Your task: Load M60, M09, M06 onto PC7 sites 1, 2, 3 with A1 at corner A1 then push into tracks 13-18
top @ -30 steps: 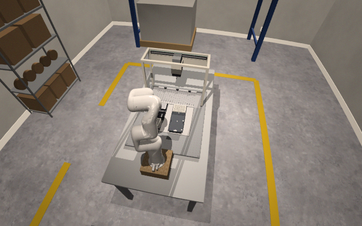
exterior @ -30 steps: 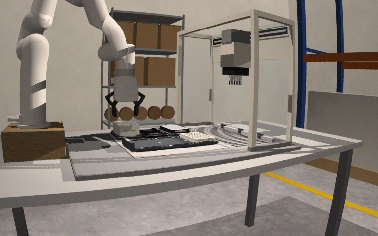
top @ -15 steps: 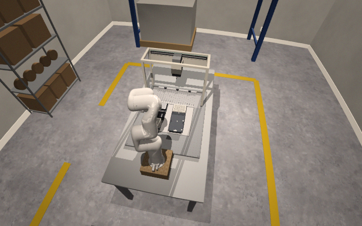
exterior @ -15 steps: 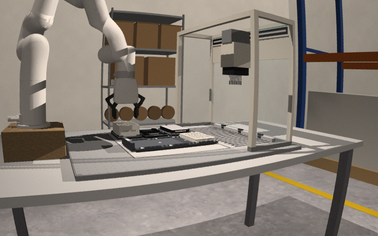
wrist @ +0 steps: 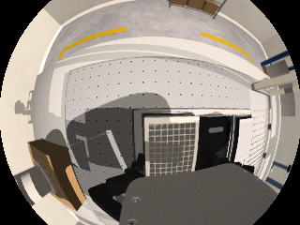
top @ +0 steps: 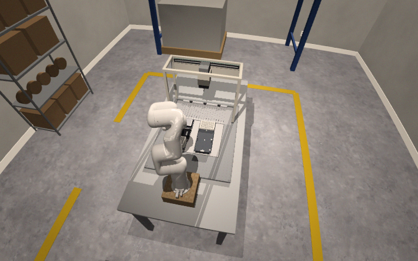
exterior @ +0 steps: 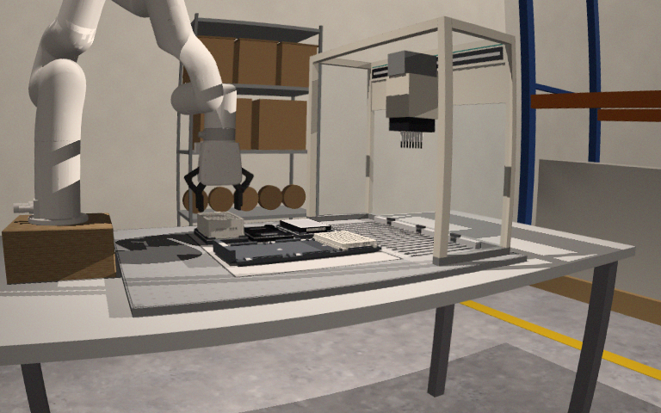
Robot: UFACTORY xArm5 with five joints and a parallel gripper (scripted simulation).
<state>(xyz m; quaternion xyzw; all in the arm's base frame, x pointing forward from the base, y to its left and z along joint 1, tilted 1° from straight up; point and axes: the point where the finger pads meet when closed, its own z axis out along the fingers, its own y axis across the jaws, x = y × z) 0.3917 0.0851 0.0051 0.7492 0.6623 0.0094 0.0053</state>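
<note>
My gripper (exterior: 219,201) is open and empty. It hangs straight above the deep-well block M09 (exterior: 219,224), a little clear of its top. M09 sits on the nearest nest and shows as a white grid in the wrist view (wrist: 171,145). The middle nest (exterior: 265,232) is empty. M60 (exterior: 305,224) lies on the far nest. The dark carrier PC7 (exterior: 292,250) (top: 204,138) lies on the white apron in front of the rails (exterior: 399,233). A white well plate, M06 (exterior: 343,238), sits on the carrier's end nearest the rails. The carrier's other two sites are bare.
The instrument's beige frame (exterior: 441,141) stands over the rails, with a pipetting head (exterior: 411,97) hanging inside. The arm's base sits on a wooden block (exterior: 58,245) at the near end of the table. Shelving with boxes stands behind.
</note>
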